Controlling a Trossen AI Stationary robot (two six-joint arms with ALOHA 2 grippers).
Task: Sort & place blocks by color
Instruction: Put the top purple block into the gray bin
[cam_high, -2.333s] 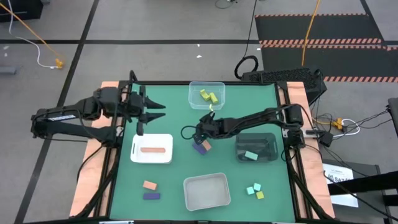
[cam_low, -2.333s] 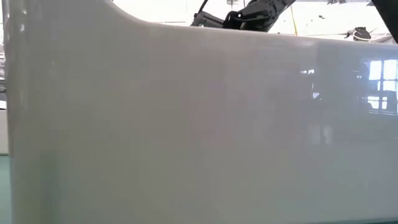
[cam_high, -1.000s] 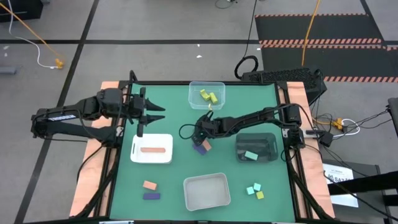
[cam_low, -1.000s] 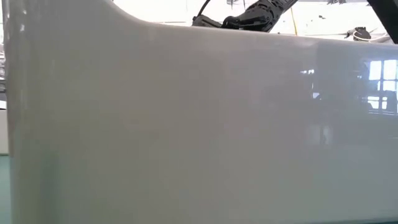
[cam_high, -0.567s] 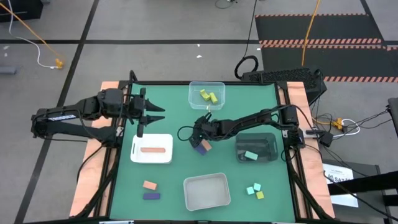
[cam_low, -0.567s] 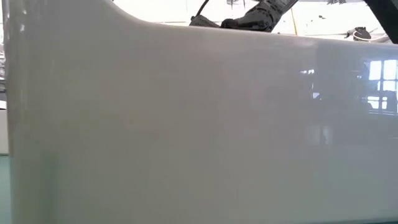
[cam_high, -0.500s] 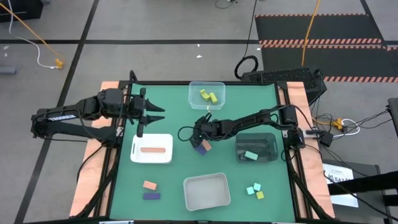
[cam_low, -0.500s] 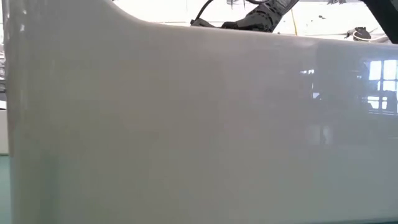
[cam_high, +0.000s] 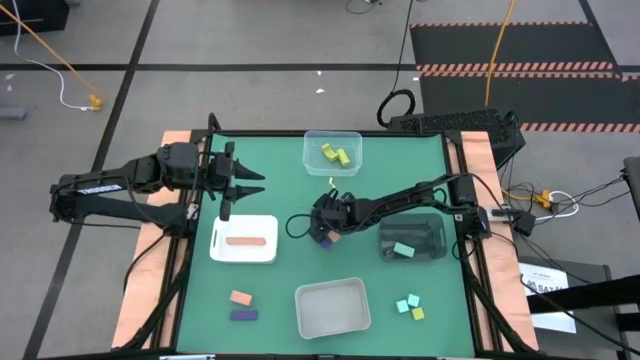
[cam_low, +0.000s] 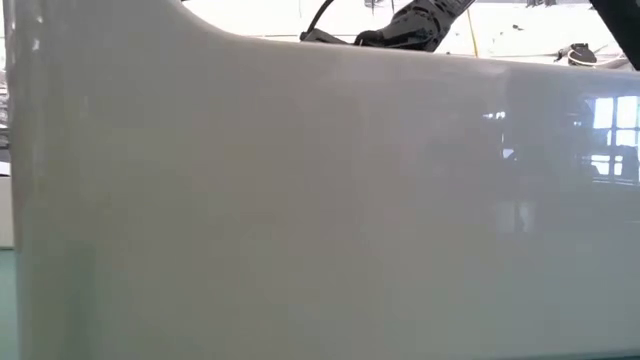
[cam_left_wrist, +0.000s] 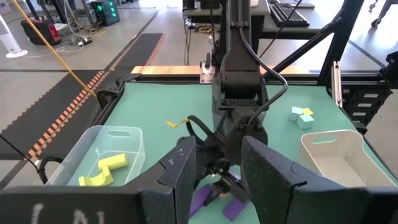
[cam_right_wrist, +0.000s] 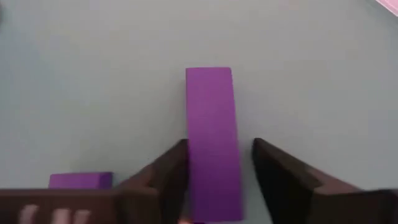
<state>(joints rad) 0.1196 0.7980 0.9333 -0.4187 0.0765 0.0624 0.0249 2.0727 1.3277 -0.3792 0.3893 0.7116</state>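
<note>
The right gripper reaches low over the green surface, its jaws straddling a long purple bar block, while the left gripper's jaws stand spread.

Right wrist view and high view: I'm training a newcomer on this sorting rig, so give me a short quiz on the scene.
1. Multiple choice: what colour is the bar that the right claw straddles?
A. yellow
B. purple
C. salmon-orange
2. True or false: the white tray holds a mint-teal cube.
3. Fill in: the clear tray at the table's far edge holds only ___ blocks.

Key:
1. B.
2. False; it holds a salmon bar.
3. yellow.
</note>
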